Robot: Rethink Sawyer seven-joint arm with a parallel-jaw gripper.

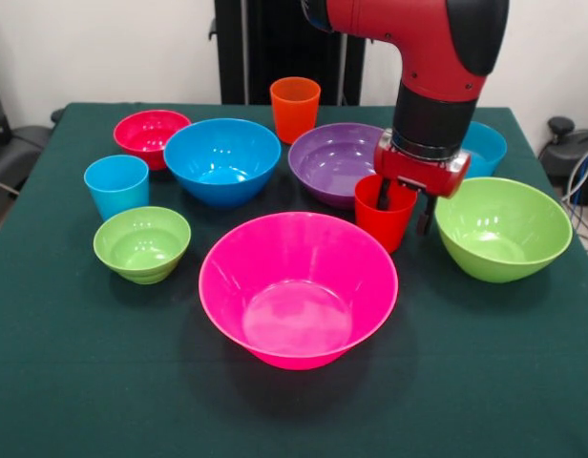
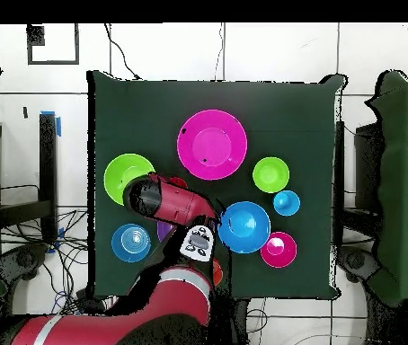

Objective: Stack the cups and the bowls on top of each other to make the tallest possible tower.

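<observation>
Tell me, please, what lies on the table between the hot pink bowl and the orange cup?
In the front view, only bare green cloth lies between the hot pink bowl and the orange cup; the large blue bowl and purple bowl flank that stretch.

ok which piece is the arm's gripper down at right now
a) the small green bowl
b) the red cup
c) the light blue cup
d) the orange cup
b) In the front view the gripper sits over the rim of the red cup, one of the jaws inside it and one outside, beside the purple bowl.
</observation>
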